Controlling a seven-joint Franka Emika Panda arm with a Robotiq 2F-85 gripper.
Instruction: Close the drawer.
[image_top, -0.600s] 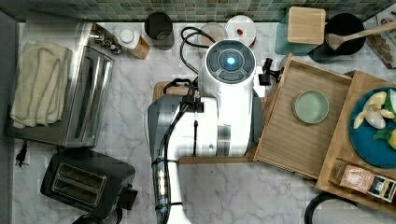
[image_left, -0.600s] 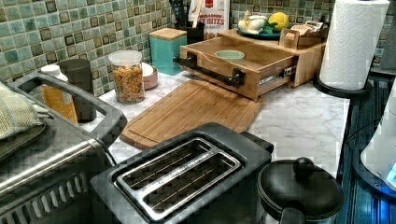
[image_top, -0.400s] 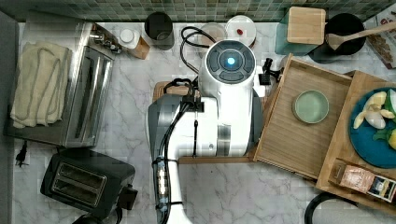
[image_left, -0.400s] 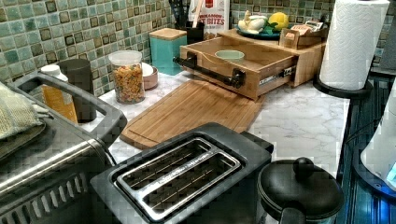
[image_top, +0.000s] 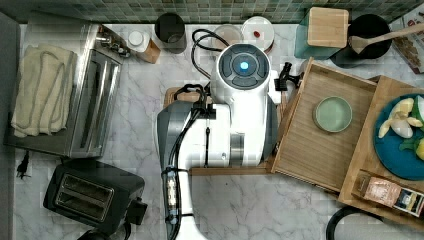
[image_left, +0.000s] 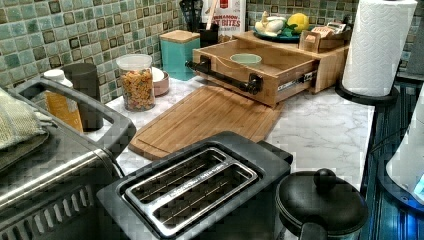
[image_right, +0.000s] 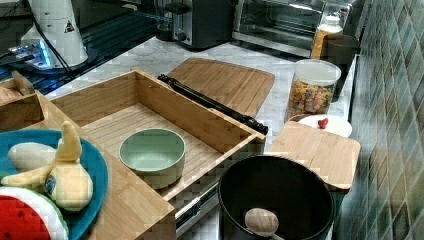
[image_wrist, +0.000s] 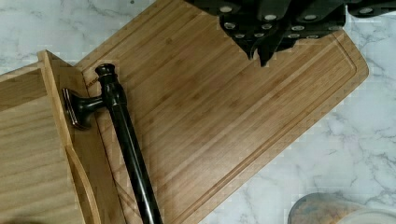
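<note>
The bamboo drawer (image_top: 310, 150) stands pulled out from its wooden cabinet, and a pale green bowl (image_top: 332, 114) rests on its plank floor. A dark bar handle (image_wrist: 126, 135) runs along the drawer's front wall (image_left: 227, 89), over the edge of the flat grooved cutting board (image_wrist: 224, 121). My gripper (image_wrist: 261, 56) hangs above that board, away from the handle, with its dark fingers shut together on nothing. In the top view the white arm (image_top: 242, 110) covers the board, just to the top view's left of the drawer. The right view shows the drawer (image_right: 115, 125) and the bowl (image_right: 152, 152).
A blue plate of toy fruit (image_top: 405, 135) sits on the cabinet top. A cereal jar (image_left: 136, 82), a teal canister (image_left: 179, 47) and a black pot with a wooden spoon (image_right: 275, 200) line the tiled wall. A toaster (image_top: 92, 192) and a toaster oven (image_top: 85, 100) stand beyond the board.
</note>
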